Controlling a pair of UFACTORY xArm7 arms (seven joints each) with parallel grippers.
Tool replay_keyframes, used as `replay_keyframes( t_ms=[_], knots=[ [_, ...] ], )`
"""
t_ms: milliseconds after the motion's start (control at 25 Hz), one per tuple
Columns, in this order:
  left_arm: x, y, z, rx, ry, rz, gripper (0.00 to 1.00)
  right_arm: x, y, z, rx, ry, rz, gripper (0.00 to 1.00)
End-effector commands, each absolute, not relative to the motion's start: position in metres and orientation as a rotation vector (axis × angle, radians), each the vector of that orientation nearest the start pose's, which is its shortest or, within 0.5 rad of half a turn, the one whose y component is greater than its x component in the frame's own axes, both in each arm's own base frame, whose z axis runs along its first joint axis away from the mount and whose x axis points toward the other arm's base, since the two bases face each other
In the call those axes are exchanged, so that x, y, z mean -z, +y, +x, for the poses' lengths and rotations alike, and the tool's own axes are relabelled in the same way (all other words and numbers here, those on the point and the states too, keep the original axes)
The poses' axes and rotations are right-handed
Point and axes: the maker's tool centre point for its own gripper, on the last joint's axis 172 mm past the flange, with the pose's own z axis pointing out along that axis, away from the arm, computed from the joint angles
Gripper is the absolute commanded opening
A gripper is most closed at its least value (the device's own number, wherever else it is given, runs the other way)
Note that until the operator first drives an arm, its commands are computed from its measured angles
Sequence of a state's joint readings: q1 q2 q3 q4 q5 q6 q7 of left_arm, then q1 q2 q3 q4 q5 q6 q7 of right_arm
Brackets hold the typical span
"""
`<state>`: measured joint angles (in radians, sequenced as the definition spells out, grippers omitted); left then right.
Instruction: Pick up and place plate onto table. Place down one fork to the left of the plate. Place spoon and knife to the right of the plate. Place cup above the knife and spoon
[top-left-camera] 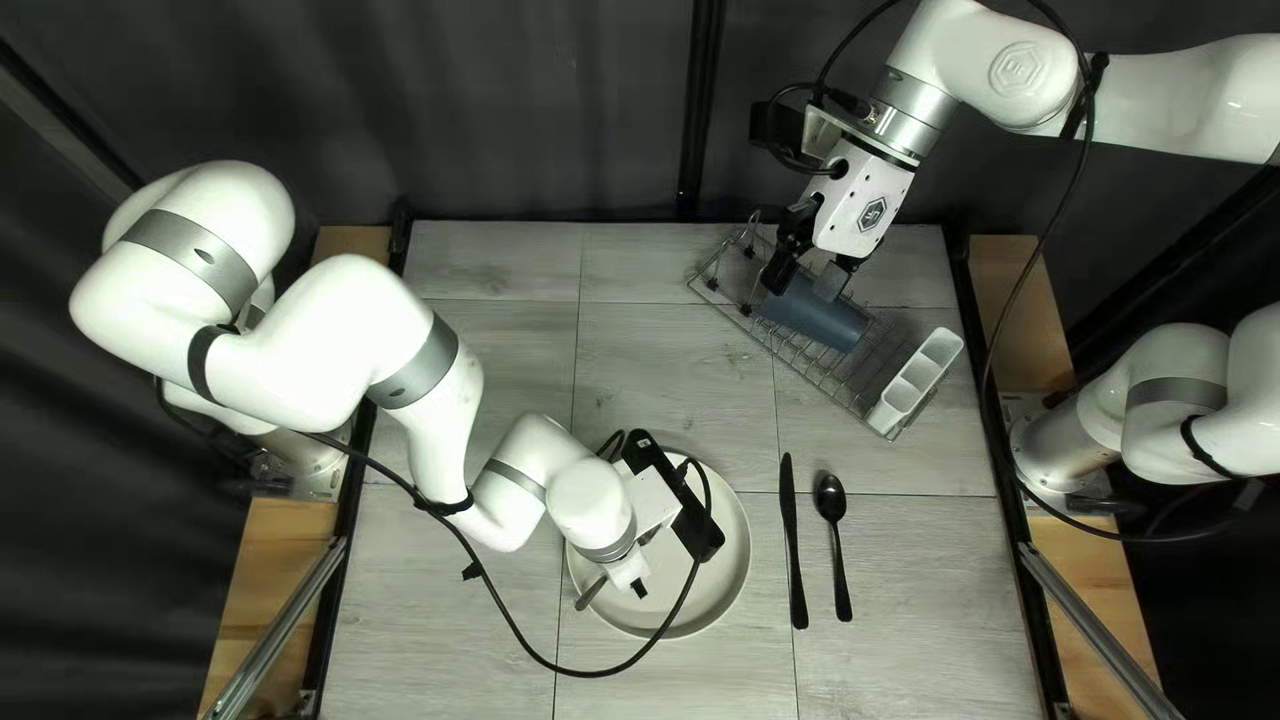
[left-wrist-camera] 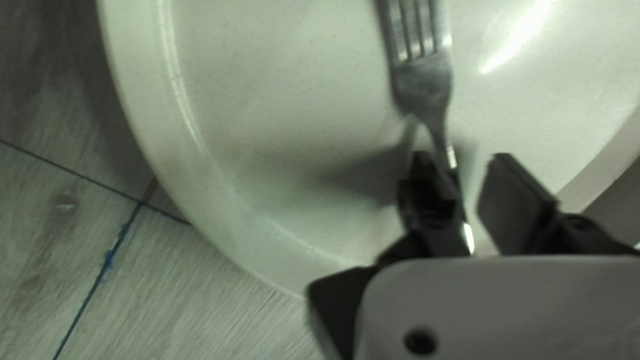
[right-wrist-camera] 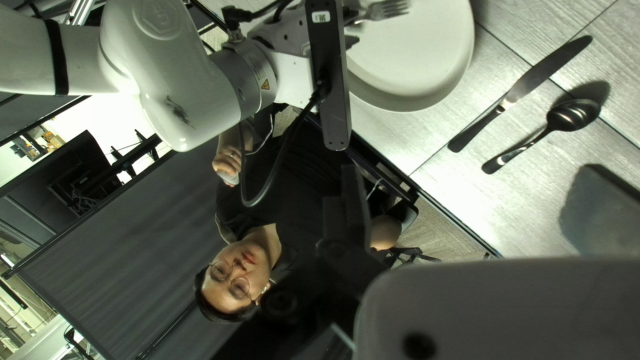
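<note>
From where I stand, I count one plate (top-left-camera: 727, 534), one fork (left-wrist-camera: 423, 80), one knife (top-left-camera: 792, 540), one spoon (top-left-camera: 831, 496) and one cup (top-left-camera: 834, 320). The plate sits on the near half of the bench (top-left-camera: 467, 627); the fork is over it, its handle reaching past the near-left rim. The left claw (top-left-camera: 638, 584) is parted and released, the fork between its fingers. Right of the plate lie the knife, then the spoon. The cup is at the far-right wire rack (top-left-camera: 834, 380), the right claw (top-left-camera: 808, 284) against or just above it; that one is open. One white holder (top-left-camera: 916, 383) stands at the rack's near-right end. A cable (top-left-camera: 614, 670) loops across the plate, and one person (right-wrist-camera: 293, 160) is at the near side.
</note>
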<state>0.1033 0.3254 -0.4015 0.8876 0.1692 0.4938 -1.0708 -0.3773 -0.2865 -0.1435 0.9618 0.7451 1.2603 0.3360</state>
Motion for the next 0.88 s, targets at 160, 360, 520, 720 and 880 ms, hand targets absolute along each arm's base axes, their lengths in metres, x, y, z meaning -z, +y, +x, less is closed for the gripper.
replay_keyframes(
  t_ms=[160, 360, 520, 720, 880],
  knots=[
    [-0.067, -0.145, 0.443, 0.025, -1.135, -2.955, 0.00, -0.322, -0.066, 0.433, 0.060, 1.248, -2.045, 1.00],
    [-0.081, -0.141, 0.411, -0.045, -1.342, -2.783, 0.00, -0.322, -0.066, 0.433, 0.060, 1.248, -2.045, 1.00],
    [-0.081, -0.141, 0.411, -0.045, -1.342, -2.783, 0.00, -0.322, -0.066, 0.433, 0.060, 1.248, -2.045, 1.00],
    [-0.089, -0.129, 0.415, -0.004, -1.431, -2.717, 0.00, -0.322, -0.066, 0.433, 0.060, 1.248, -2.045, 1.00],
    [-0.099, -0.128, 0.403, 0.054, -1.698, -2.529, 0.00, -0.322, -0.066, 0.433, 0.060, 1.248, -2.045, 1.00]
  ],
)
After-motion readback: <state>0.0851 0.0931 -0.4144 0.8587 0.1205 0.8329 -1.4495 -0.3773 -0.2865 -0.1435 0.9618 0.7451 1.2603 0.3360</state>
